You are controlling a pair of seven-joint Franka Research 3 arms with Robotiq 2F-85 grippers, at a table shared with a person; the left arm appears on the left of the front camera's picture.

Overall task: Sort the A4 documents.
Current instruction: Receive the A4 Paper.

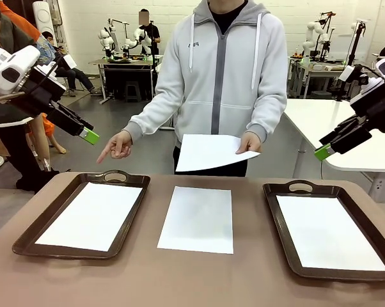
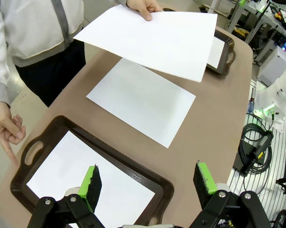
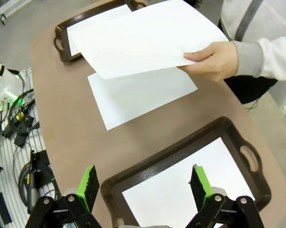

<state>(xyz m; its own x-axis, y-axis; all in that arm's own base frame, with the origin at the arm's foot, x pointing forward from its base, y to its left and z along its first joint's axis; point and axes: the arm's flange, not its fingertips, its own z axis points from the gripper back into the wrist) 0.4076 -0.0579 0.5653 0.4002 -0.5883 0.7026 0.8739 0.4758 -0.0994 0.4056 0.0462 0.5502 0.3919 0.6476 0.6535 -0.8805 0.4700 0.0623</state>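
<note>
- Table (image 1: 199, 281): brown top, with the middle sheet (image 1: 197, 219) lying flat at its centre, clear of both trays.
- Person (image 1: 234, 70): in a grey zip hoodie, standing on the far side of the middle sheet.
- Left tray (image 1: 50, 214): dark brown with handles, to the robot's left of the middle sheet and apart from it.
- Right tray (image 1: 284, 230): the same kind, to the robot's right of the middle sheet and apart from it.
- Left-tray sheet (image 1: 93, 214): white, lying flat on that tray's floor.
- Right-tray sheet (image 1: 327, 231): white, lying flat on that tray's floor.
- Held sheet (image 1: 208, 151): white, in the air above the far end of the middle sheet and not touching it.
- Left gripper (image 2: 147, 173): jaws spread wide and empty, high above the left tray on the robot's left of the middle sheet.
- Right gripper (image 3: 143, 176): jaws also wide apart and empty, high above the right tray on the robot's right of the middle sheet.
- Holding hand (image 1: 249, 142): pinches one edge of the held sheet, beyond the middle sheet's far right corner.
- Pointing hand (image 1: 119, 146): index finger aimed down at the far end of the left tray, beyond and to the left of the middle sheet.
</note>
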